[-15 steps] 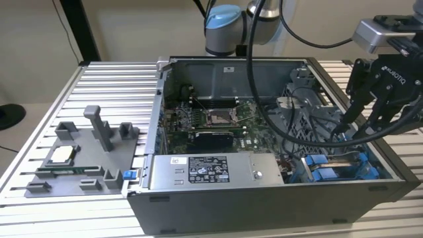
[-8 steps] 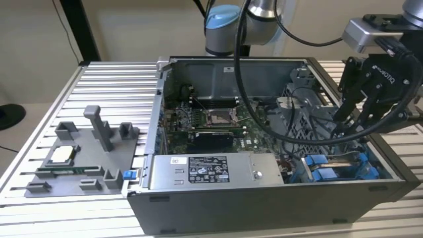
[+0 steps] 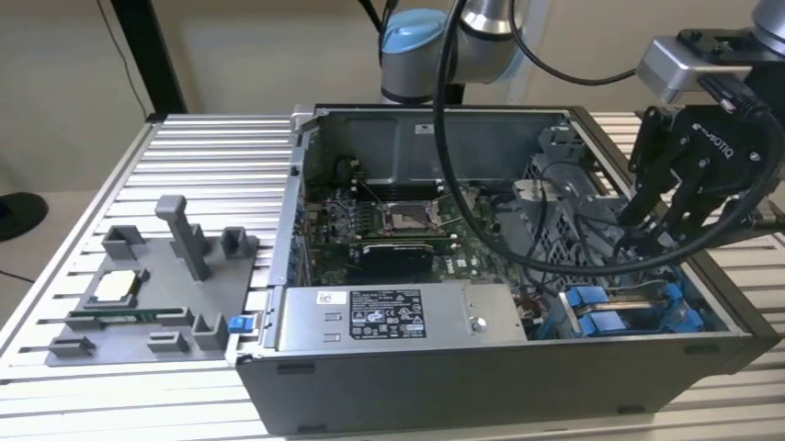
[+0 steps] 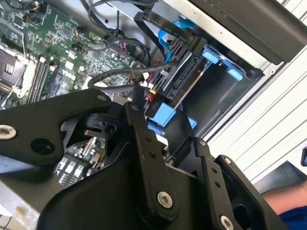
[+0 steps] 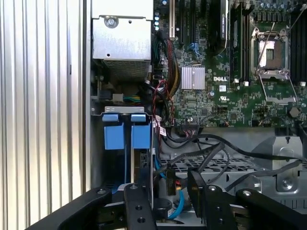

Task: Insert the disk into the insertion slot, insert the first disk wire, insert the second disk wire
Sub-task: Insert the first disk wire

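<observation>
A ribbed aluminium tabletop (image 3: pixel 209 147) before a beige wall (image 3: pixel 62 64) carries an open computer case (image 3: pixel 491 386). The disk (image 3: pixel 609 322) sits in the insertion slot (image 3: pixel 693 317). The hand (image 3: pixel 653 241) hangs just above; its grip is open.

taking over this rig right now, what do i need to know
gripper: open, above the case by the insertion slot, with a black wire connector between its fingers in the first wrist view.
disk: looks seated in the slot, blue tabs at the mouth.
done: disk insertion, apparently.
left: can't confirm either wire is plugged in; check both.
</observation>
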You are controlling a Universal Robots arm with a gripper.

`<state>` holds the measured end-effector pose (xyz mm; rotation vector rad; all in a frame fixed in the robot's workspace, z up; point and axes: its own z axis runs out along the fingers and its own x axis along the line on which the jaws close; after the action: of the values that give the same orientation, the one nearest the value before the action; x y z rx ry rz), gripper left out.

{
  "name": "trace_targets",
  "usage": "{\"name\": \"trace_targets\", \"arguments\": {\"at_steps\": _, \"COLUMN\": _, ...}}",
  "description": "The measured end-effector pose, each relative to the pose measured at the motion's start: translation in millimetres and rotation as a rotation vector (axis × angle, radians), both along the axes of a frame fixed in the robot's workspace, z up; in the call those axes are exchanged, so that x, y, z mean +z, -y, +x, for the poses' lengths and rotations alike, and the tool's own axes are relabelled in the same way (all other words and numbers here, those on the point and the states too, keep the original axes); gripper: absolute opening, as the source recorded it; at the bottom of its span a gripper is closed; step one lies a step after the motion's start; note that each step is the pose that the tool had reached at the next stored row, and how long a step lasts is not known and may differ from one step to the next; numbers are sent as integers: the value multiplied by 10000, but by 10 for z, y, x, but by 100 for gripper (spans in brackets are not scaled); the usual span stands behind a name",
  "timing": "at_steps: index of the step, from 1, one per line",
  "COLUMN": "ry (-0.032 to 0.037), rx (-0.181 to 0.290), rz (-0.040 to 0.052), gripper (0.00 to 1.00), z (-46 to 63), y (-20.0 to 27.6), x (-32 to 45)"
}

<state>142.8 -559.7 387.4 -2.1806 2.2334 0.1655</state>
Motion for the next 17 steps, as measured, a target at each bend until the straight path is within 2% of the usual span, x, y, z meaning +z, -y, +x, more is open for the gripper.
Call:
{"name": "trace_targets", "arguments": {"at_steps": 2, "ry": 0, "rx": 0, "rz": 31, "gripper": 100, "z": 0, "y": 1, "x": -3}}
{"name": "trace_targets", "arguments": {"at_steps": 9, "ry": 2, "rx": 3, "rz": 283, "gripper": 100, "z": 2, "y": 6, "x": -4}}
{"name": "trace_targets", "arguments": {"at_steps": 13, "ry": 2, "rx": 11, "rz": 426, "gripper": 100, "z": 4, "y": 57, "x": -5}}
{"name": "trace_targets", "arguments": {"at_steps": 17, "ry": 3, "rx": 18, "rz": 475, "gripper": 100, "z": 4, "y": 93, "x": -5}}
